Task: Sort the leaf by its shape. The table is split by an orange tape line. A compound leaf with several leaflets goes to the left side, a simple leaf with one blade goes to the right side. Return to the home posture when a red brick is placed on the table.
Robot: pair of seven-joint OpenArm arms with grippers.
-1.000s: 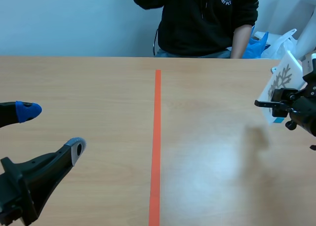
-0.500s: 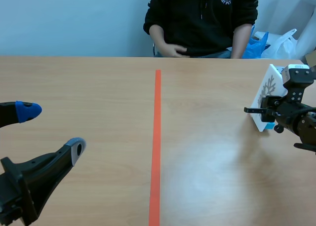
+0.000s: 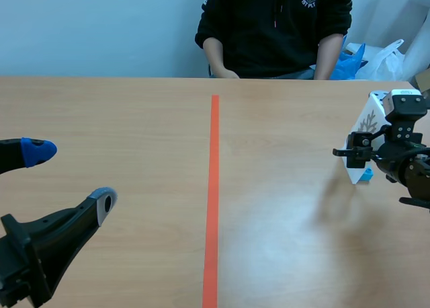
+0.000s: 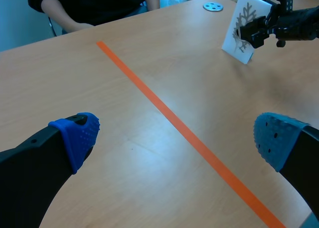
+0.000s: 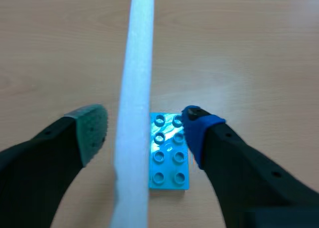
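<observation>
Now the right gripper point(image 5: 144, 128) straddles the upright leaf card point(image 5: 134, 113), fingers parted and not clamping it. The card stands on its blue brick point(image 5: 168, 153), right of the orange tape line point(image 3: 213, 187). The left gripper point(image 4: 177, 133) gapes wide.

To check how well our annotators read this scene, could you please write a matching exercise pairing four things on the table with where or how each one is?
Things:
1. white leaf card
2. blue brick
3. orange tape line
4. silver disc

Places or states:
A. runs along the middle of the table
B. lies flat, apart from the card
C. stands on edge between the open fingers of the right gripper
D. sits studs up beside the card's foot

Pairs: 1-C, 2-D, 3-A, 4-B.
</observation>
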